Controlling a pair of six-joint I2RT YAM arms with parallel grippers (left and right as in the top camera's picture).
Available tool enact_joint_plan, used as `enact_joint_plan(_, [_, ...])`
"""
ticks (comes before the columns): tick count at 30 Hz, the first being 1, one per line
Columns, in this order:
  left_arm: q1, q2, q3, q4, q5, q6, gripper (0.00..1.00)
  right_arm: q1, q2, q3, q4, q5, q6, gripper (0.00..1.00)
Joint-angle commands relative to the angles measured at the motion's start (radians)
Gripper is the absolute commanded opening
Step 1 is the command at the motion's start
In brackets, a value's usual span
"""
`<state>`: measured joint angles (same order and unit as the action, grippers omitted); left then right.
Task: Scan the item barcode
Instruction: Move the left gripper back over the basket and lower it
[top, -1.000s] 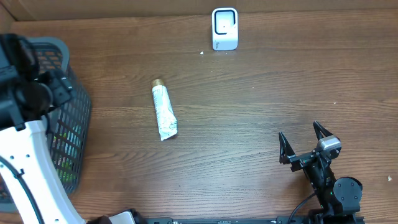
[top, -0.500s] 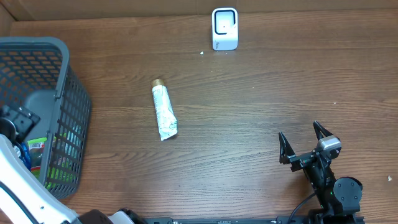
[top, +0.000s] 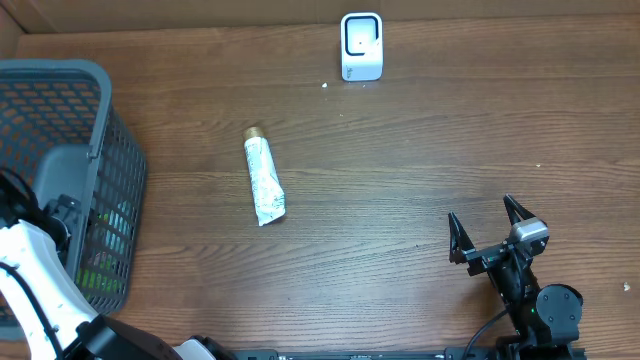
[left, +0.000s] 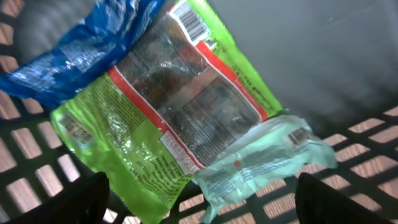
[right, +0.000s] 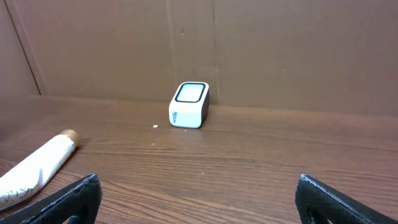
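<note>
In the left wrist view a green snack bag lies in the grey mesh basket, with a barcode near its top edge. A blue bag and a pale mint packet lie against it. My left gripper hangs open just above these packets with nothing between its fingers. From overhead the left arm shows, reaching into the basket. The white scanner stands at the table's far edge. My right gripper rests open at the front right, facing the scanner.
A white tube with a gold cap lies on the wooden table between basket and scanner, and shows at the left of the right wrist view. Brown cardboard walls close the back.
My left arm has dropped from above the basket's far-left rim down into the basket, nearer the front. The right arm, the tube and the scanner have not moved.
</note>
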<state>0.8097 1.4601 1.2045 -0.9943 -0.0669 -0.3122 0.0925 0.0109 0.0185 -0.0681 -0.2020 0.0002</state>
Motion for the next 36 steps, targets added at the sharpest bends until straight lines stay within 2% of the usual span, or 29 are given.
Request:
enact_joint_plan(1, [-0.002, 0.03, -0.052, 0.031, 0.011, 0.009, 0.87, 0.005, -0.008, -0.011, 0.006, 0.003, 0.003, 1.0])
enact_joint_plan(11, [-0.003, 0.218, -0.06, 0.066, 0.013, -0.007, 0.82, 0.005, -0.008, -0.011, 0.006, 0.003, 0.003, 1.0])
enact_joint_plan(22, [-0.003, 0.254, -0.062, 0.118, 0.011, -0.01, 0.83, 0.005, -0.008, -0.011, 0.006, 0.003, 0.003, 1.0])
enact_joint_plan(27, [-0.003, 0.278, -0.065, 0.122, 0.005, -0.01, 0.85, 0.005, -0.008, -0.011, 0.006, 0.003, 0.003, 1.0])
enact_joint_plan(29, [-0.003, 0.29, -0.065, 0.129, 0.005, -0.01, 1.0, 0.005, -0.008, -0.011, 0.006, 0.003, 0.003, 1.0])
enact_joint_plan(36, [-0.003, 0.354, -0.065, 0.145, -0.014, -0.01, 1.0, 0.005, -0.008, -0.011, 0.006, 0.003, 0.003, 1.0])
